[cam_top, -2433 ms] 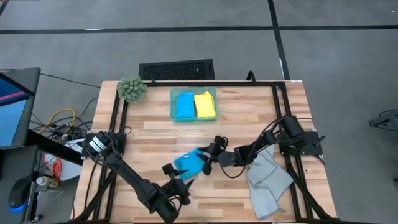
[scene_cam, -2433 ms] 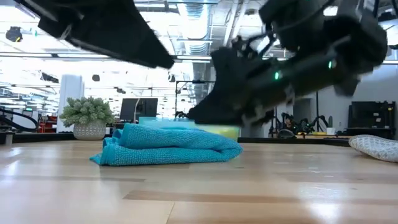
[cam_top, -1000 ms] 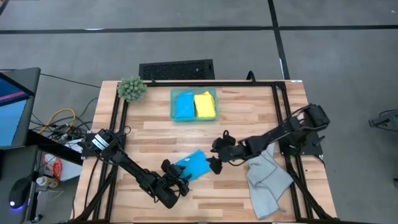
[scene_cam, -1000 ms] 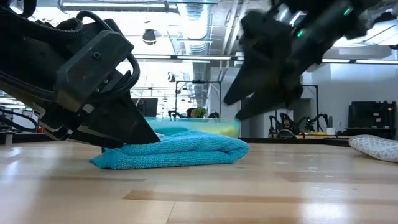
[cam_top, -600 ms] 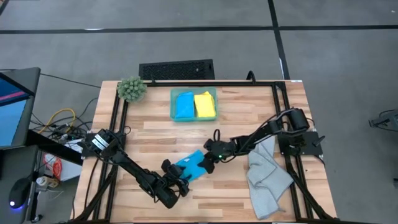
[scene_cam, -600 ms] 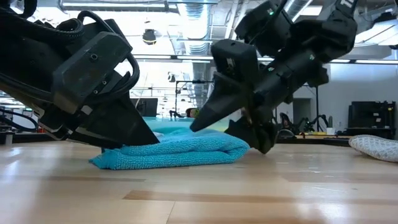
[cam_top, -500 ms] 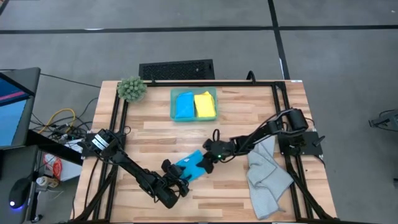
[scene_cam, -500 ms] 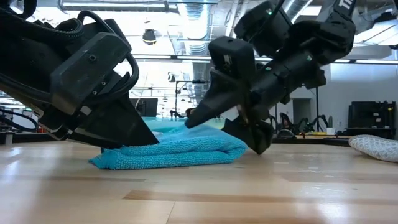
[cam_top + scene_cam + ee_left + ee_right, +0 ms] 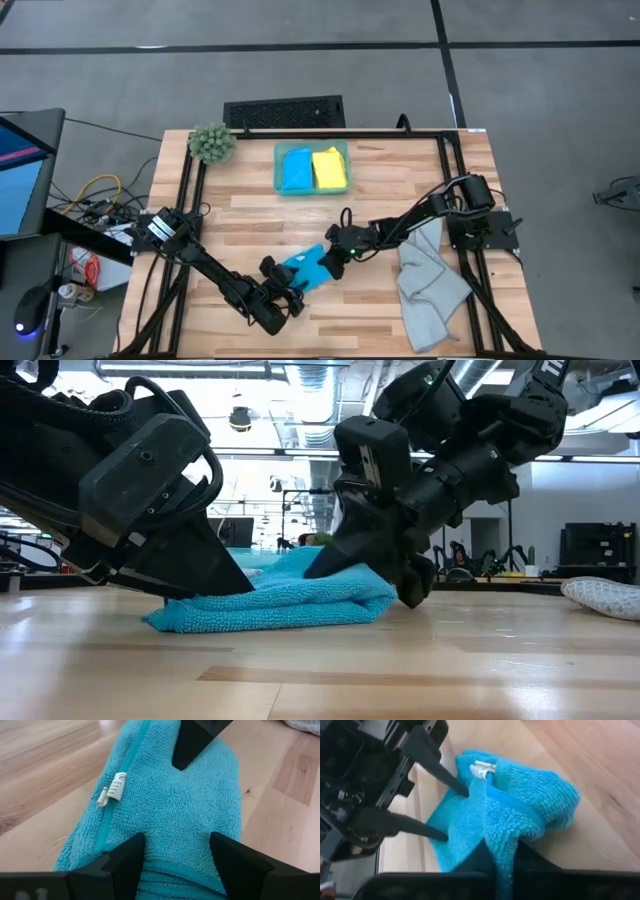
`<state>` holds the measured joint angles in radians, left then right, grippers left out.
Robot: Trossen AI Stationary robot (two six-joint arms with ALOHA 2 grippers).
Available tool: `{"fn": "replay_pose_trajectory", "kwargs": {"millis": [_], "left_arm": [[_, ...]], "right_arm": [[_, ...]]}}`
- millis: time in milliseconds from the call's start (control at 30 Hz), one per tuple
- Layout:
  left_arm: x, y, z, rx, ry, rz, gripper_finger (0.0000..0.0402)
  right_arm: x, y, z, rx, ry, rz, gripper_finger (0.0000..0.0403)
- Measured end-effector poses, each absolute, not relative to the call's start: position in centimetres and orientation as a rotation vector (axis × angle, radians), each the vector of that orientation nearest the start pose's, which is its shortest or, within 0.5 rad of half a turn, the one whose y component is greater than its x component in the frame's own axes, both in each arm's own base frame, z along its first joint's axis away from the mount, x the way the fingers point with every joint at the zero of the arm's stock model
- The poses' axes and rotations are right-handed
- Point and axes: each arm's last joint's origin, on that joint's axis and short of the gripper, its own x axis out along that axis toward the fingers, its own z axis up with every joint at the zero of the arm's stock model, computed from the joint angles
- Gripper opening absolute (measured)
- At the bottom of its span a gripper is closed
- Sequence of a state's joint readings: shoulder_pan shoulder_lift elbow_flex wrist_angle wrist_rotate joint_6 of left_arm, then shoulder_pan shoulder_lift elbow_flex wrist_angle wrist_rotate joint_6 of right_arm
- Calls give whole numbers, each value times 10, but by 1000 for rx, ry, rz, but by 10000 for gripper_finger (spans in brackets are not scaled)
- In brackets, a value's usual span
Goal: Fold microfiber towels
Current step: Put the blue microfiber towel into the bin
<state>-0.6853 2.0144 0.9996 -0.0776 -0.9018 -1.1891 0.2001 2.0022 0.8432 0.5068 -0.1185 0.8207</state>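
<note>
Blue towel [image 9: 308, 267], folded, is shown at the worktop's [image 9: 400, 190] front centre. Its left end is pinned by the left end effector [image 9: 285, 291], fingers partly open; its right edge is pinched by the right end effector [image 9: 333, 262]. A grey towel [image 9: 432, 290] is draped at right.

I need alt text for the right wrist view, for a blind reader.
The right gripper has pinched a fold of a bright blue microfiber towel on the wooden table. The left gripper presses open fingers on the towel's far side, near its white tag.
</note>
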Motion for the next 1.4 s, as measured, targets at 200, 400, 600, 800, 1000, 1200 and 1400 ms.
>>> {"fn": "replay_pose_trajectory", "kwargs": {"millis": [200, 400, 600, 800, 1000, 1200, 1400], "left_arm": [[293, -212, 114, -327, 558, 497, 222], [291, -222, 146, -304, 551, 421, 222], [287, -229, 152, -290, 516, 417, 222], [285, -228, 151, -315, 516, 442, 222], [283, -227, 149, -313, 528, 457, 222], [282, -226, 148, -311, 535, 465, 222], [278, -228, 150, -354, 567, 445, 222]], "right_arm": [[343, 63, 101, 721, 817, 18, 20], [333, 23, 162, 495, 904, -47, 18], [333, -15, 215, 192, 947, -48, 18], [346, -56, 226, -48, 1024, -13, 18], [361, -86, 217, -200, 1155, 75, 18], [376, -111, 230, -314, 1239, 152, 18], [379, -135, 255, -422, 1226, 175, 23]]}}
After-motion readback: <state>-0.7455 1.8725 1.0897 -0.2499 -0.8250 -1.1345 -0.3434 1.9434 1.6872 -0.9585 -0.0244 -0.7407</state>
